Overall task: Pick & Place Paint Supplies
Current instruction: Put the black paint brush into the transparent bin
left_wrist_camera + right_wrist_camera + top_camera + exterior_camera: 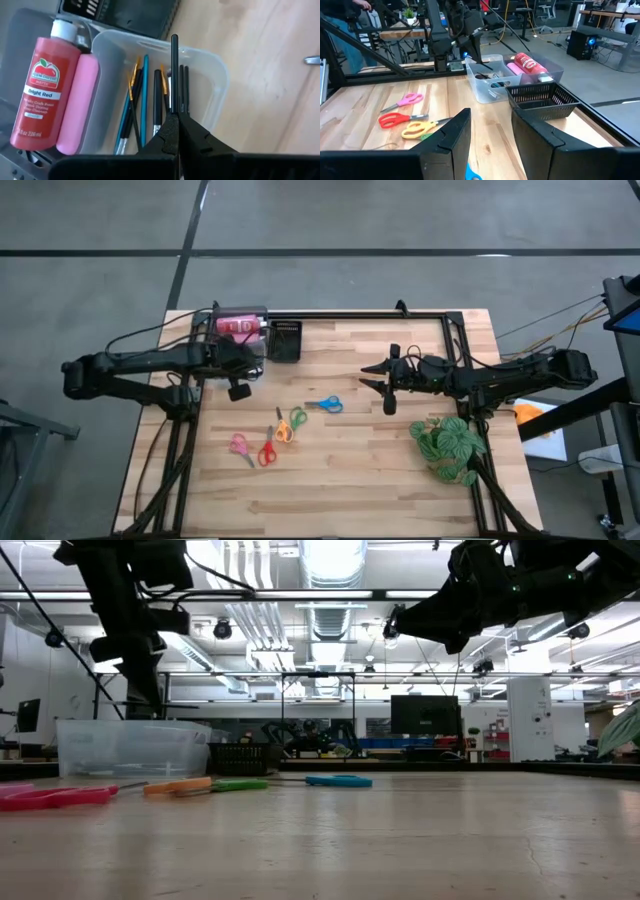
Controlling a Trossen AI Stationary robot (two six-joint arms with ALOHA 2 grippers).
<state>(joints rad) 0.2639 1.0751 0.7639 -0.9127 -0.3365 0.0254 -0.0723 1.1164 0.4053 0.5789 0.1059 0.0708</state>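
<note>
My left gripper (176, 120), clamped on a black brush (174, 70), hangs over the tub (210, 65); next, release. Right gripper (490, 135) fingers apart, waiting.

1. A clear plastic tub (238, 323) sits at the table's (380, 480) far left corner.
2. A black mesh basket (285, 341) stands just beside it.
3. A green leafy plant (447, 448) lies near the right edge.

Even overhead light; ceiling strip lights (330, 560) glare in upper centre of low view. Tabletop (400, 840) foreground blurred there. Shadows soft, faint.
</note>
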